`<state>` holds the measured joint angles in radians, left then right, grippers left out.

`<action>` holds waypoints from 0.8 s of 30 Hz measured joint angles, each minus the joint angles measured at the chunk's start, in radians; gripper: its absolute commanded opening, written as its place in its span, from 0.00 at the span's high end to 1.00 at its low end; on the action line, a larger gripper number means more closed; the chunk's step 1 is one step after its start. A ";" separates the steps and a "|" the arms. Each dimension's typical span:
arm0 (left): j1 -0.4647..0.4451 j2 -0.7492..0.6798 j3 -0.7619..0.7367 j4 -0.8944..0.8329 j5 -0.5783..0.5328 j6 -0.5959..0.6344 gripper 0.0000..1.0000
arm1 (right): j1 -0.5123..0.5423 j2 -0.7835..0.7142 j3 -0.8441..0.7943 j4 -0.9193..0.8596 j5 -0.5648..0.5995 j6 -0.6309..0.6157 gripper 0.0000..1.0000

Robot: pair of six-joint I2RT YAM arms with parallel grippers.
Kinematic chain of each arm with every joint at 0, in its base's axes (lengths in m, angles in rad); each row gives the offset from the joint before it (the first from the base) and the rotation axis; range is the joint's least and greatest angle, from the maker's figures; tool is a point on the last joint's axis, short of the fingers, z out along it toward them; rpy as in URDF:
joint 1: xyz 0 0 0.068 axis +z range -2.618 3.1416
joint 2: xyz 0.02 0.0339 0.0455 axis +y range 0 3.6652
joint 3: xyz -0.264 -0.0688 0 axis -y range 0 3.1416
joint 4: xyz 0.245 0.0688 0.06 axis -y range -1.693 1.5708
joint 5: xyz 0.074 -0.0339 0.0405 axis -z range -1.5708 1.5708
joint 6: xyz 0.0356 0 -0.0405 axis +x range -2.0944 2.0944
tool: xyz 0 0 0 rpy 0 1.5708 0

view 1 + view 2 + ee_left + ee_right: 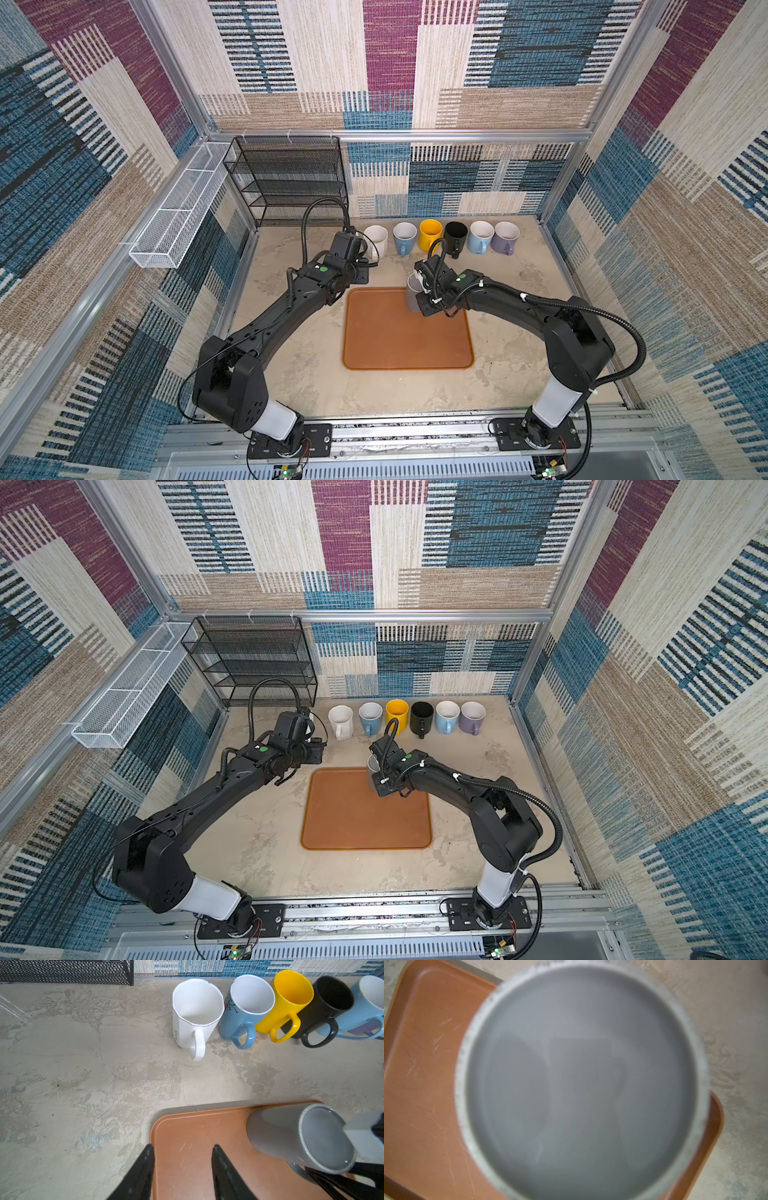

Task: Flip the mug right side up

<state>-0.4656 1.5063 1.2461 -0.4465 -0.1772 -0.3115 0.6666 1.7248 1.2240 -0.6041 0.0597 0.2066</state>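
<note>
A grey mug (412, 296) (372, 764) stands upside down near the middle of the far edge of the orange tray (407, 345). Its flat base (324, 1136) faces up and fills the right wrist view (581, 1080), hiding the fingers there. My right gripper (426, 306) holds the mug. In the left wrist view its black fingers (336, 1182) are shut on the mug's handle (297, 1171). My left gripper (182, 1147) (371, 263) hovers open over the tray's far left corner, with nothing between its fingers.
Several upright mugs line the back wall: white (376, 239), blue (404, 235), yellow (430, 232), black (456, 235), light blue (481, 235), purple (506, 236). A black mesh rack (291, 178) stands at the back left, and a white wire basket (183, 208) hangs on the left wall.
</note>
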 measured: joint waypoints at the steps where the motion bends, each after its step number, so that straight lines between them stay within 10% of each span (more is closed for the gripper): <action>1: 0.000 -0.002 0.000 0.000 0.000 0.000 0.54 | 0.000 -0.006 -0.003 -0.001 0.000 0.001 0.95; 24: 0.000 -0.032 -0.006 0.000 0.019 0.000 0.54 | -0.010 -0.206 -0.158 0.280 -0.208 -0.091 1.00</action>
<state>-0.4656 1.4742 1.2400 -0.4469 -0.1577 -0.3115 0.6571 1.5185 1.0660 -0.3244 -0.1482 0.1158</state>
